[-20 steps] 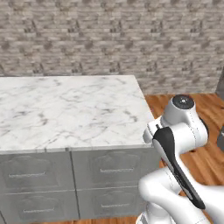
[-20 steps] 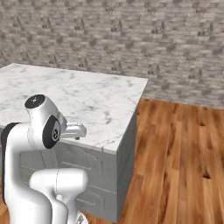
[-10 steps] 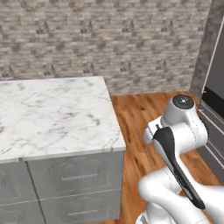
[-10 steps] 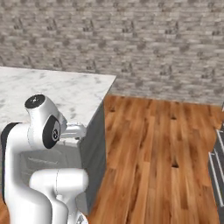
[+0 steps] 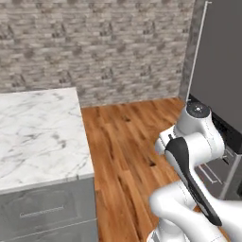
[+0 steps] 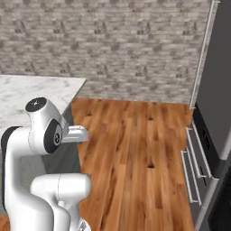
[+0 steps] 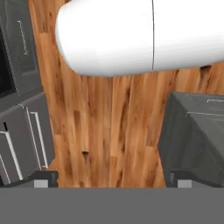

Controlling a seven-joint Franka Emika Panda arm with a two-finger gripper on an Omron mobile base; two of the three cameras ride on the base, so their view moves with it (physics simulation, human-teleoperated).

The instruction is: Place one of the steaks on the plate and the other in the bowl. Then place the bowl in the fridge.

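Left base view: the fridge (image 5: 218,56) stands at the right edge, its thin handle (image 5: 197,47) upright and its drawers (image 5: 222,156) low behind the arm (image 5: 194,142). A marble counter (image 5: 38,137) fills the left, with wood floor (image 5: 127,142) between.

Right base view: the fridge (image 6: 216,103) is again at the right, the counter (image 6: 31,90) at the left behind the arm (image 6: 45,131).

Hand view: the gripper (image 7: 113,178) points down at the floor (image 7: 109,127), fingertips (image 7: 46,178) spread wide and holding nothing. The drawers (image 7: 24,135) lie left, a grey cabinet (image 7: 197,135) right.
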